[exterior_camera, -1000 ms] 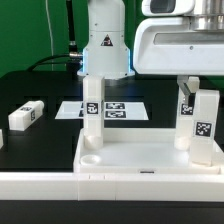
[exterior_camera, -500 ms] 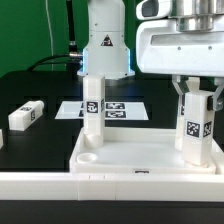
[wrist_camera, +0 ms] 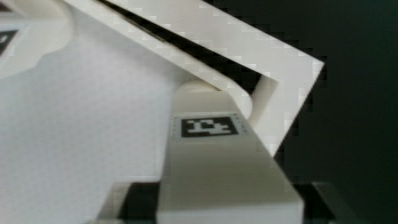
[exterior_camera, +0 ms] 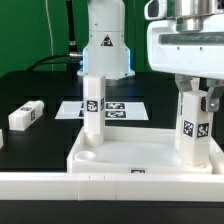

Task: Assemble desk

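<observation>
The desk slab (exterior_camera: 110, 158) lies flat on the black table, rim upward. One white leg (exterior_camera: 93, 112) stands upright in its corner at the exterior view's left. My gripper (exterior_camera: 194, 96) is shut on a second tagged leg (exterior_camera: 193, 128) and holds it upright at the slab's right corner; the leg's lower end sits behind the rim. In the wrist view this leg (wrist_camera: 222, 150) runs from between my dark fingers (wrist_camera: 146, 200) down to the slab's corner (wrist_camera: 89, 110). A third leg (exterior_camera: 27, 114) lies loose on the table at the left.
The marker board (exterior_camera: 120, 108) lies flat behind the slab, beside the arm's white base (exterior_camera: 105, 45). A long white rail (exterior_camera: 35, 186) runs along the front edge below the slab.
My gripper has turned the held leg in place at the slab's right corner. The slab's near left corner has shifted slightly left.
</observation>
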`<state>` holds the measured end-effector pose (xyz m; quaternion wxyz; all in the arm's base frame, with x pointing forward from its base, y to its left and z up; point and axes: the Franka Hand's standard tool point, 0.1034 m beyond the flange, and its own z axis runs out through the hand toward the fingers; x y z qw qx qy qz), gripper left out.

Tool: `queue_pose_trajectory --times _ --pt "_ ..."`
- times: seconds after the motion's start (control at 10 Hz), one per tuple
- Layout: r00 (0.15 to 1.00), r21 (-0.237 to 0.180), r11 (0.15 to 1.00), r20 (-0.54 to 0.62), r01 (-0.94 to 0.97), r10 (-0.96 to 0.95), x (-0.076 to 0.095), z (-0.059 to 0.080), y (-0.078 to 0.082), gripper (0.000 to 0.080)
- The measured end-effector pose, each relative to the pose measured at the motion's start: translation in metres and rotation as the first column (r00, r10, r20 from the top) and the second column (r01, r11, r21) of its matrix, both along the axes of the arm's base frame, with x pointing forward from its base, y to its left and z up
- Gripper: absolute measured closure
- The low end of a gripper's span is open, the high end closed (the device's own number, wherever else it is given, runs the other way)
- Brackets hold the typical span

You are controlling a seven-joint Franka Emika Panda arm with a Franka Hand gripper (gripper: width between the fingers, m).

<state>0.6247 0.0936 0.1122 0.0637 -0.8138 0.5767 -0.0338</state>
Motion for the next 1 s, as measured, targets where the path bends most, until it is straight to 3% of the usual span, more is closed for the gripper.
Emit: queue_pose_trajectory --times 0.4,0.5,0.6,0.7,0.8,0.9,1.0 --pt "0.965 0.039 0.965 -0.023 0.261 -0.26 0.0001 -0.0006 0.0005 0.0506" --pt "0.968 0.038 0.967 -0.022 0.25 -0.25 0.0001 -0.0006 0.0003 0.0506" --pt "0.981 0.031 0.98 -0.017 0.195 -0.195 0.0 -0.0009 -0.0002 0.0434" --pt "0.989 0.025 0.989 -0.012 0.146 -0.146 0.0003 -0.0009 -0.0025 0.0251" --pt "0.994 0.019 0.994 -0.003 0.111 -0.111 0.001 -0.0015 -0.0025 0.0251" --pt "0.999 0.009 0.999 0.002 0.038 -0.038 0.0009 -0.0017 -0.0026 0.0171" --pt "0.999 -0.002 0.999 0.008 -0.047 0.047 0.0009 -0.0019 -0.0027 0.0156"
